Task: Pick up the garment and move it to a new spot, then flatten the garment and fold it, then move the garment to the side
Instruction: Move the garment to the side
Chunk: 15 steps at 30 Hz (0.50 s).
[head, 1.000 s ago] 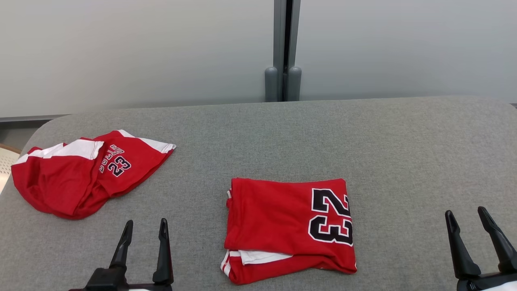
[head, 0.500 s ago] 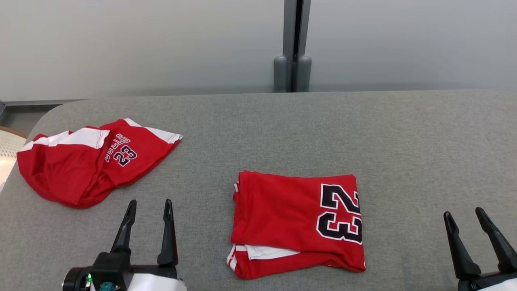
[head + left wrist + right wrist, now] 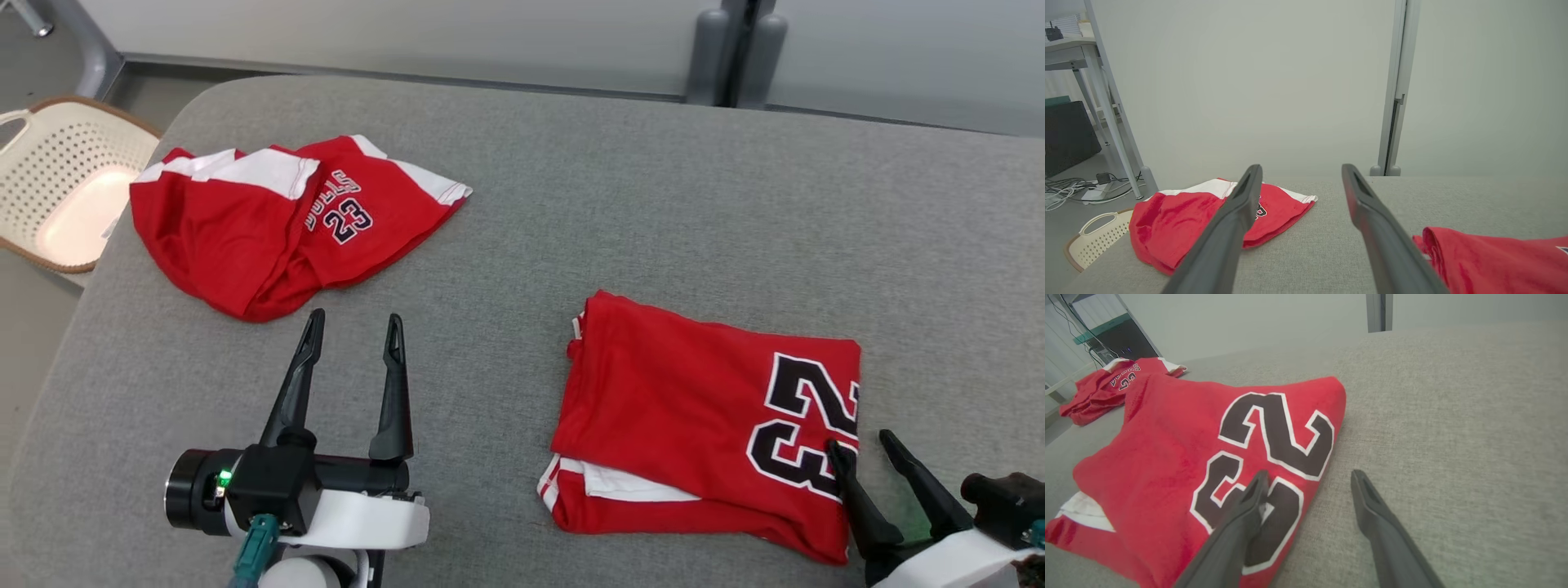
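**Left pincer** (image 3: 355, 318), lower left of the head view: its two long dark fingers are standing wide apart and holding nothing. The tips are pointing up the frame over the bare grey fabric-covered worktop (image 3: 612, 204).

**Right pincer** (image 3: 860, 441), lower right of the head view: its fingers are likewise spread wide and gripping nothing. In the right wrist view one finger is lying over the black number at the edge of the folded red jersey with the white-outlined black "23" (image 3: 686, 408), while the other is lying over bare worktop just beside it. Whether the first finger is touching the cloth cannot be told.

The folded jersey is resting flat at the lower right of centre, with a white band showing along its lower left edge.

The crumpled red jersey with white stripes and a small "23" (image 3: 269, 220) is lying in a loose heap at the upper left, just above the left pincer's tips and well apart from the folded one.

A cream perforated plastic basket (image 3: 57, 188) is sitting beyond the worktop's left edge.
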Available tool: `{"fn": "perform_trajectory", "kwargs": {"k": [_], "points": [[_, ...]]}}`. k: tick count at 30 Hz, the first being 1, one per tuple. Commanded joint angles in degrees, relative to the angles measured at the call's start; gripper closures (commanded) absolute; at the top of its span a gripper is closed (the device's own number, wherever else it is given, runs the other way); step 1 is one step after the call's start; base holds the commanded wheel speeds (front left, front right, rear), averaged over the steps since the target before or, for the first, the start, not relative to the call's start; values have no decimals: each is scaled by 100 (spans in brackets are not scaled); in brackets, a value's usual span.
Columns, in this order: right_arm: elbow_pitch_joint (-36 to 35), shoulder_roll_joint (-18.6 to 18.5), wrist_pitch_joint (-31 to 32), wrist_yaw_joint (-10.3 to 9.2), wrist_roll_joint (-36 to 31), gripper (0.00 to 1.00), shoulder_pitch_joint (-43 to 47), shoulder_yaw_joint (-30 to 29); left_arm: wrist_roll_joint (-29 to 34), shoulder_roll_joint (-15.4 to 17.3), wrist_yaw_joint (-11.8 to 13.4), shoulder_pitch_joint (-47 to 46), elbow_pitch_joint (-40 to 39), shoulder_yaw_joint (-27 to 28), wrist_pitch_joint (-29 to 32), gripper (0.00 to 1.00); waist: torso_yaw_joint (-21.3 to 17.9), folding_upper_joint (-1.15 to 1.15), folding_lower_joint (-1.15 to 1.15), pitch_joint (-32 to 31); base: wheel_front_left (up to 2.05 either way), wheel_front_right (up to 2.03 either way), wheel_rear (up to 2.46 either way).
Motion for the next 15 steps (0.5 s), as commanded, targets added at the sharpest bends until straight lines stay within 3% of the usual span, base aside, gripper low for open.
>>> {"fn": "perform_trajectory", "kwargs": {"k": [1,5,6,8,15], "points": [[75,-46,7,0,94,0,-107,56,63,19,36,-109,-43,0,-9,0,279,0,0,264,0,0,0],[329,-54,186,1,542,0,-265,446,100,-3,79,-119,-142,-21,-9,0,413,0,0,363,0,0,0],[362,-55,258,2,673,54,-274,564,108,-2,102,-111,-159,-13,-9,0,421,0,0,381,0,0,0],[413,-123,256,2,799,100,-273,722,132,-5,125,-98,-194,-21,-9,0,428,0,0,402,0,0,0],[347,-505,-21,-2,746,100,-446,906,263,-15,146,-146,-244,-109,-9,0,143,0,0,474,0,0,0]]}}
